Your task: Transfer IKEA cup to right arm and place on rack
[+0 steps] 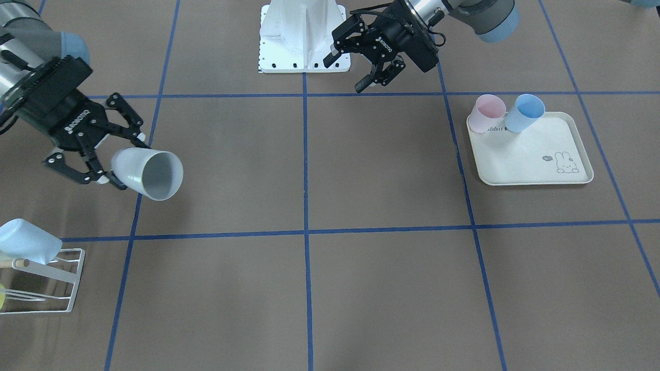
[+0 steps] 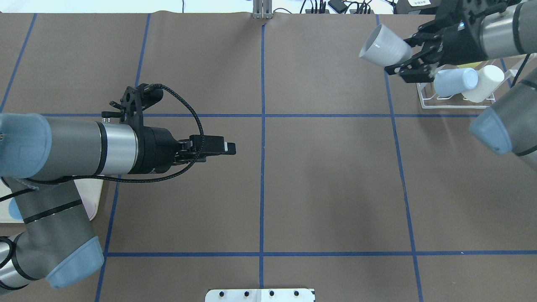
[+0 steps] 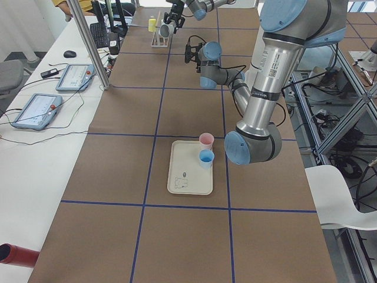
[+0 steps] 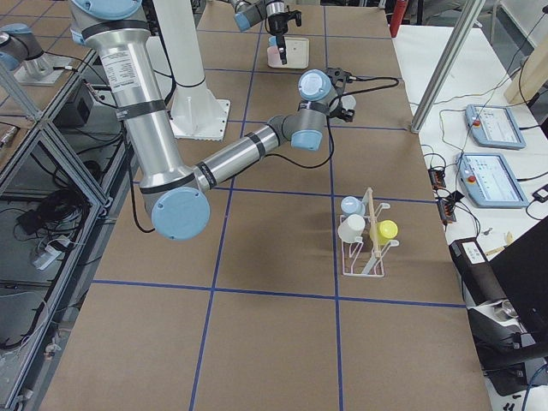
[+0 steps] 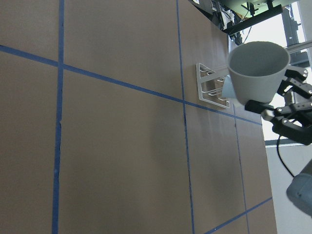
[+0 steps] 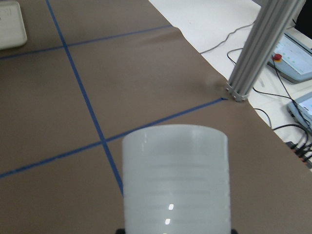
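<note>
Right tool (image 1: 122, 158) pinching white cup (image 1: 152, 175) by its base (mouth sideways), near rack (image 1: 67, 281) | left tool (image 1: 346, 71) spread

"Where's the IKEA cup (image 1: 149, 174)?"
"It's in the air, white, tipped on its side. The right gripper (image 1: 122, 158) pinches its base, and its open mouth faces the table's middle."
"And the right arm (image 1: 26, 41)?"
"Silver-grey with a pale blue cap, reaching over the table."
"The rack (image 1: 67, 281)?"
"White wire with a wooden peg. It stands near the cup, not touching it."
</note>
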Robot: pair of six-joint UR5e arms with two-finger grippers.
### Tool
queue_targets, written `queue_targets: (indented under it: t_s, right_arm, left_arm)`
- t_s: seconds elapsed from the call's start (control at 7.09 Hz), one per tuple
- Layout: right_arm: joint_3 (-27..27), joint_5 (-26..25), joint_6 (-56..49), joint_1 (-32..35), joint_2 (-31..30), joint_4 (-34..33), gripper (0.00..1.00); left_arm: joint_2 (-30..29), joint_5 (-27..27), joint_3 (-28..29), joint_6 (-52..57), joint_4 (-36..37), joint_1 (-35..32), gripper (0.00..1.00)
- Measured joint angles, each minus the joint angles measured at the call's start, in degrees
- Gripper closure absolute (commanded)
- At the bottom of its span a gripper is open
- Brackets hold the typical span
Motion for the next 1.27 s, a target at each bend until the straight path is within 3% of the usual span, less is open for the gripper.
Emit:
queue_targets:
  t_s: [0.28, 0.7, 1.27]
  right_arm:
    - [0.0, -0.6, -16.1, 7.8, -3.6, -6.9, 1.0]
    - [-0.9, -11.6, -46.2, 17.2, -11.5, -9.3, 1.0]
    - [-9.5, -26.9, -78.8, 15.5, -6.2, -14.0, 1.0]
  left_arm:
    - [0.1, 0.4, 0.0, 3.2, 4.0, -0.7, 0.0]
    - [0.1, 0.9, -0.1, 3.7, 4.7, -0.7, 0.0]
    - [0.4, 2.2, -0.1, 3.4, 4.7, -0.4, 0.0]
